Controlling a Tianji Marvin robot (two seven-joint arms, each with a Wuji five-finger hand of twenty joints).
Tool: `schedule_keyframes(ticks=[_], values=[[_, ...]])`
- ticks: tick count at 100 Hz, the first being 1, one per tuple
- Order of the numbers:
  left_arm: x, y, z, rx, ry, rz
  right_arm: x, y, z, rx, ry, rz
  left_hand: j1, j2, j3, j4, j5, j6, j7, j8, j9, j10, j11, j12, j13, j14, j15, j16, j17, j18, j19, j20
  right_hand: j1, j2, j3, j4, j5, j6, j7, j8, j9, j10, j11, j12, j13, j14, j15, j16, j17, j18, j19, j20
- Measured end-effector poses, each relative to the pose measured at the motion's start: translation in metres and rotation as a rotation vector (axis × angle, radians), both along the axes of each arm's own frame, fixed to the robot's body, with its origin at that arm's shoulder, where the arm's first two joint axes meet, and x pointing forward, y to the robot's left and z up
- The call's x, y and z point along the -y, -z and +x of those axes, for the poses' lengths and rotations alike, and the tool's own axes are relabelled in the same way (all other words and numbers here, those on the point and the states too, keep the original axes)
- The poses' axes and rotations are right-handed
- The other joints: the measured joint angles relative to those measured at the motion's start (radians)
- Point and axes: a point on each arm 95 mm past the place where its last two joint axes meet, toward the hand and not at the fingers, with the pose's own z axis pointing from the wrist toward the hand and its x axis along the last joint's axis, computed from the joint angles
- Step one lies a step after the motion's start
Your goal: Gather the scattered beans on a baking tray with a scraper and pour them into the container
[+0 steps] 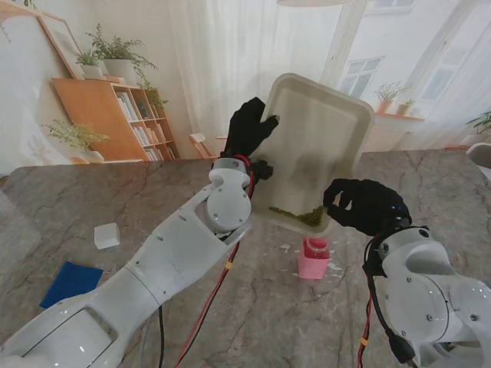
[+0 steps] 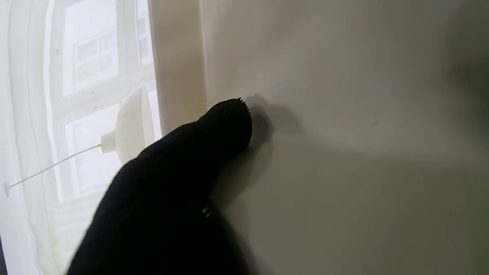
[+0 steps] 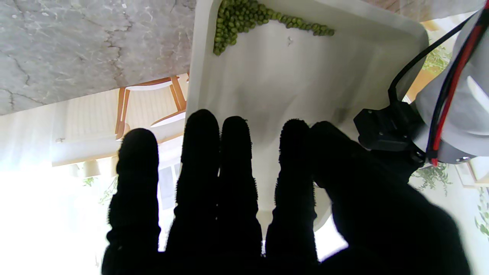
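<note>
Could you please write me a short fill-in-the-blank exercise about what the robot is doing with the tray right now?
1. The left hand holds the tray tilted steeply, lifted off the ____.
2. The beans have gathered along the tray's ____ edge.
3. The container on the table beneath the tray is ____ in colour.
4. The flat blue item lies on the robot's ____ side.

Missing words: table; lowest; pink; left
</note>
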Motion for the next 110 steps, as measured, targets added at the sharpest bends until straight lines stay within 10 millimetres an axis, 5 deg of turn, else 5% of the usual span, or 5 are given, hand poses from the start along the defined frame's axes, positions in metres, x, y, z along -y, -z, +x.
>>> schedule_keyframes(ticks=[110], values=[[0.012, -0.006, 0.005, 0.106, 0.086, 0.078, 0.002, 0.012, -0.011, -0.031, 0.004, -0.021, 0.000, 0.001, -0.011, 0.000, 0.000, -0.013, 0.002, 0.000, 0.000, -0.014, 0.000, 0.000, 0.010, -0.018, -0.023, 0.008, 0.002, -0.016, -0.007, 0.010, 0.000, 0.000, 0.000, 0.000, 0.000, 0.000, 0.000, 0.000, 0.000, -0.002, 0.001, 0.000, 0.000, -0.002, 0.000, 0.000, 0.000, 0.000, 0.000, 0.000]])
